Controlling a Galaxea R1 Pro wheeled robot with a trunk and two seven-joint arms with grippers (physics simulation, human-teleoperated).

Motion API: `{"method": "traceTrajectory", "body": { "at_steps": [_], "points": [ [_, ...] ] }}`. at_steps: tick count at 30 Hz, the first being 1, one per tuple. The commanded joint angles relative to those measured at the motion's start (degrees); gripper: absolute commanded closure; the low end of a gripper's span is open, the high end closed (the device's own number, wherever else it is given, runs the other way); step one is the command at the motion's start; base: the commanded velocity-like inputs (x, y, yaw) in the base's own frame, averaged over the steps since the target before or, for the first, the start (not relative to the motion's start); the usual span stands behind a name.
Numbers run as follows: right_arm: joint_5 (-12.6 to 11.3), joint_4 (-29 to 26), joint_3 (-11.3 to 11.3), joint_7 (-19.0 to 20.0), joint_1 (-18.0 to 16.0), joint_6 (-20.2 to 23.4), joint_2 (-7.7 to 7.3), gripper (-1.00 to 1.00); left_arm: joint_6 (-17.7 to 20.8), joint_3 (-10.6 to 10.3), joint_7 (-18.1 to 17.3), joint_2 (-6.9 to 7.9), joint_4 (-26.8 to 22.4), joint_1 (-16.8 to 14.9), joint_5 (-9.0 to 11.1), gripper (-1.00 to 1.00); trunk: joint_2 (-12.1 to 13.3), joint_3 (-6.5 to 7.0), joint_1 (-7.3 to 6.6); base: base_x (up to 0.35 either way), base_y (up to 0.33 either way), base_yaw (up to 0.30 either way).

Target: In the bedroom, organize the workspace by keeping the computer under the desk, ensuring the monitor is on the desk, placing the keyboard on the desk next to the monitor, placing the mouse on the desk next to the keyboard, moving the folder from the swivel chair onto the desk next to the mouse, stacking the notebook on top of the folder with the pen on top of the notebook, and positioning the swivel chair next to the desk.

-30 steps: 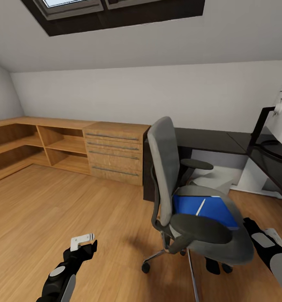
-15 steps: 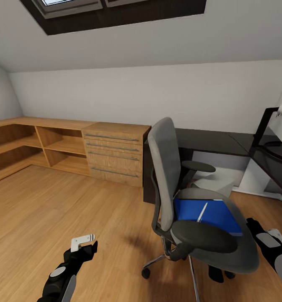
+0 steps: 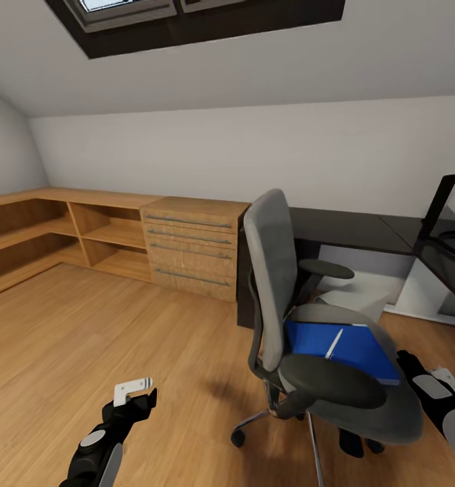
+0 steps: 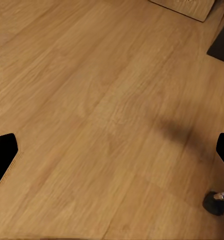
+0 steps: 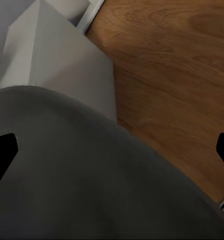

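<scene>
Swivel chair (image 3: 281,284), grey upholstered with black armrests, stands on the wooden floor (image 3: 119,325) just in front of the long black-topped desk (image 3: 349,226). Left gripper (image 4: 112,150) hangs over bare boards, its dark fingertips (image 4: 2,155) spread wide apart, a chair caster nearby. Right gripper (image 5: 112,150) is likewise open, its fingers (image 5: 2,152) apart above the chair's grey seat edge. On the seat lies the flat bright blue folder (image 3: 345,341), with the thin white pen (image 3: 333,343) seemingly resting on top. A light wooden drawer chest (image 3: 190,247) adjoins the desk.
</scene>
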Motion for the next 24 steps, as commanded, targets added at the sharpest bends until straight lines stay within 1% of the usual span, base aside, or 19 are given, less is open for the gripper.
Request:
{"method": "traceTrajectory", "body": {
  "at_steps": [1, 17, 22, 24],
  "points": [
    [-1.06, -0.06, 0.04, -0.16, 0.02, -0.13, 0.19, -1.0, 0.25, 0.02, 0.32, -0.03, -0.03, -0.05, 0.6, -1.0, -0.01, -0.06, 0.0, 0.0, 0.0, 0.267],
    [-0.95, -0.07, 0.17, 0.02, 0.02, -0.13, 0.35, -1.0, 0.25, -0.13, 0.32, -0.11, -0.04, -0.05, 0.58, -1.0, -0.01, -0.06, 0.0, 0.0, 0.0, 0.265],
    [-0.95, -0.07, 0.17, 0.02, 0.02, -0.13, 0.42, -1.0, 0.17, -0.14, 0.32, -0.12, -0.04, -0.05, 0.54, -1.0, -0.01, -0.06, 0.0, -0.003, -0.002, 0.052],
    [-0.93, -0.07, 0.17, 0.02, 0.02, -0.13, 0.43, -1.0, 0.19, -0.14, 0.32, -0.12, -0.04, -0.05, 0.52, -1.0, -0.01, -0.06, 0.0, -0.127, -0.109, 0.008]
  ]
}}
